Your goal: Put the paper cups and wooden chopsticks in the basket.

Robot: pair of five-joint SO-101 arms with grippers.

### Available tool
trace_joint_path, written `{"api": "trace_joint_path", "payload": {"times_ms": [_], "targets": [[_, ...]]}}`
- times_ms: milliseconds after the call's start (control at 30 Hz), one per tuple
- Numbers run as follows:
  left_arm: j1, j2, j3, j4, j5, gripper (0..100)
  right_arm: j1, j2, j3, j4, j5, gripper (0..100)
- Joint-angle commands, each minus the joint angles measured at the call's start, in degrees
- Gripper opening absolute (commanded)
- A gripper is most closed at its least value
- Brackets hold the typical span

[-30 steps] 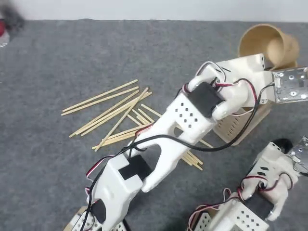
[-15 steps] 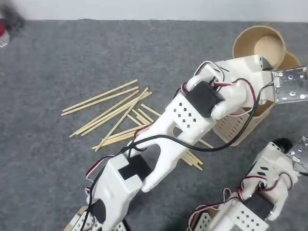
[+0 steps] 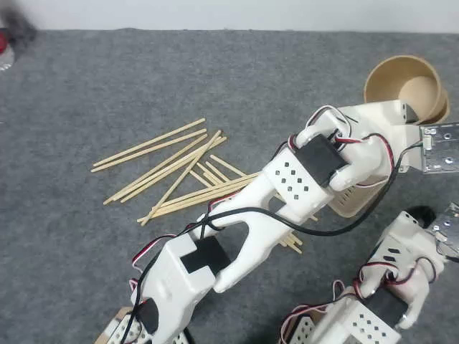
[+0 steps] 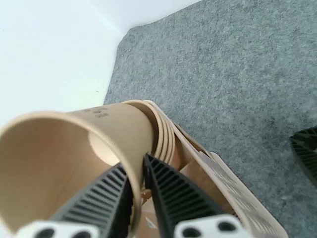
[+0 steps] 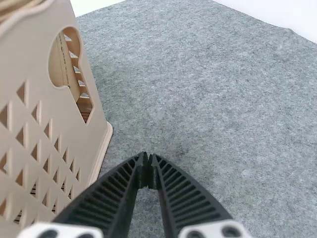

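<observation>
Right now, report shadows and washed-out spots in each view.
High view: even light, no hard shadows around the chopsticks. Left wrist view: wall behind the paper cup washes out white. Right wrist view: soft shadow on the mat by the right end effector.

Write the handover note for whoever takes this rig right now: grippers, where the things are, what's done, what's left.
Left gripper: shut on the wall of a brown paper cup, held against other nested brown cups at the top of the beige perforated plastic basket.
Right gripper: shut, empty, low over the grey felt mat beside the basket.
Wooden chopsticks: loose pile on the mat, outside the basket.
Done: cups gathered at the basket.
Left: release the held cup, then move all the chopsticks.
</observation>
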State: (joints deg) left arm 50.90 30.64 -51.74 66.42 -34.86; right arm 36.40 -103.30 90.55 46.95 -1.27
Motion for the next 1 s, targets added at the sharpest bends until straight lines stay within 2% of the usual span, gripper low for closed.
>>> {"api": "trace_joint_path", "payload": {"times_ms": [0,233,467,600,767,967], "targets": [[-0.09,-0.7,-0.48,-1.58,1.41,2,-0.57,-0.66,-0.44,-0.92,0.79,0.8],[-0.35,-0.7,-0.75,-3.08,6.07,17,-0.57,-0.66,-0.44,-0.92,0.79,0.8],[-2.29,-1.41,-1.01,-9.58,6.51,17,-0.57,-0.66,-0.44,-1.01,0.79,0.8],[-3.52,-0.79,-5.23,-13.36,6.51,15,-0.57,-0.66,-0.44,-1.01,0.88,0.8],[-3.87,-0.53,-6.2,-14.24,6.51,12,-0.57,-0.66,-0.44,-1.01,0.88,0.8],[-2.9,5.63,-9.27,-18.37,6.51,12,-0.57,-0.66,-0.35,-1.01,0.88,0.8]]}}
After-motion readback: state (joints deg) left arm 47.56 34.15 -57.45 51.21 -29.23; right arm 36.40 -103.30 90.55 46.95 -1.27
